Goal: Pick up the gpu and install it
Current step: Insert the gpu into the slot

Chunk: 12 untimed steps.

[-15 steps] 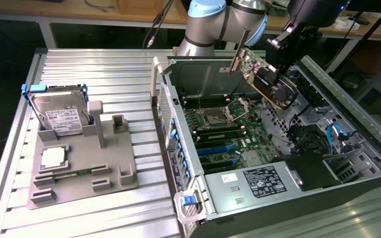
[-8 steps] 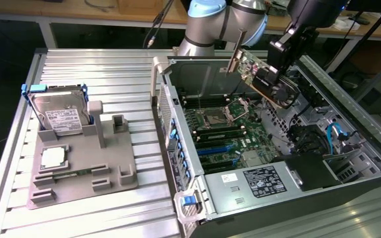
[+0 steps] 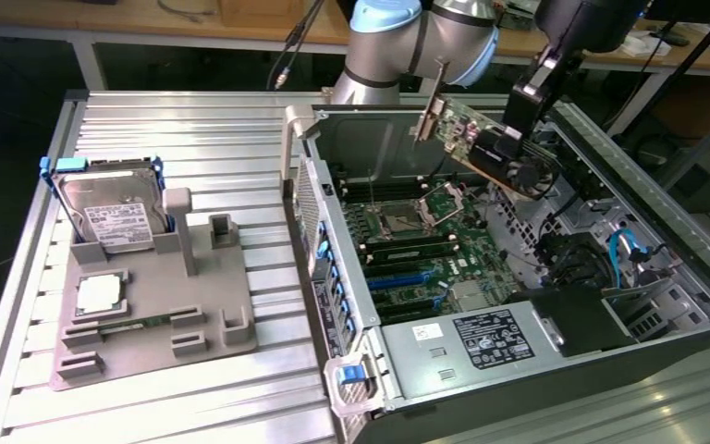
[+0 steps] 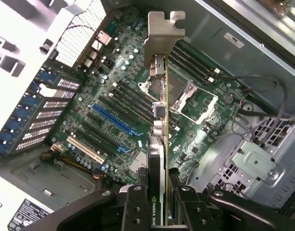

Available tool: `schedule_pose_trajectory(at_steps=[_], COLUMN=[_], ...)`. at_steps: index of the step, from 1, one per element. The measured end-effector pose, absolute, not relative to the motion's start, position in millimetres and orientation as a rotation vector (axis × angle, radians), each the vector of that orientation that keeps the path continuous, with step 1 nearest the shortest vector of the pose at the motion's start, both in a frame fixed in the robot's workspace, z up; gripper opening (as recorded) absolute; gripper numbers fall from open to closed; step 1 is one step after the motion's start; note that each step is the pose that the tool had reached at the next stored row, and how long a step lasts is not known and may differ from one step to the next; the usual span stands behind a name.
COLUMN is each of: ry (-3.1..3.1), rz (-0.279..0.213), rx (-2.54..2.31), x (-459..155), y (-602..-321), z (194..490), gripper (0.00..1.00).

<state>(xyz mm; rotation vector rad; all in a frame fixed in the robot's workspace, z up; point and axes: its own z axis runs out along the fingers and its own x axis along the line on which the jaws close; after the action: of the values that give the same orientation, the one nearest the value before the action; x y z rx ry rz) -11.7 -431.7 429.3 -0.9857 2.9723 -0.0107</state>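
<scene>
The gripper (image 3: 512, 137), clamped on the gpu (image 3: 464, 125), hangs from the arm (image 3: 392, 42) reaching down at the exterior view's upper right, holding the card tilted in the air above the motherboard (image 3: 417, 240) inside the open computer case (image 3: 368, 139).

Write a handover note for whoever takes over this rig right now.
End effector: shut on the gpu, gripping one end of the card, with its metal bracket at the far end.
Gpu: in the air over the open case, above the motherboard, tilted, touching no slot.
Done: gpu picked up and brought over the case.
Left: gpu not yet seated; the blue slot is empty.
</scene>
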Motion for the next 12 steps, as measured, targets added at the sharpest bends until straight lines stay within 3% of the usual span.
schedule_pose_trajectory(at_steps=[12], ry=[2.845], rz=[-0.009], rx=[-1.307], x=[-11.7], y=[-431.7], z=[428.2], gripper=[0.27])
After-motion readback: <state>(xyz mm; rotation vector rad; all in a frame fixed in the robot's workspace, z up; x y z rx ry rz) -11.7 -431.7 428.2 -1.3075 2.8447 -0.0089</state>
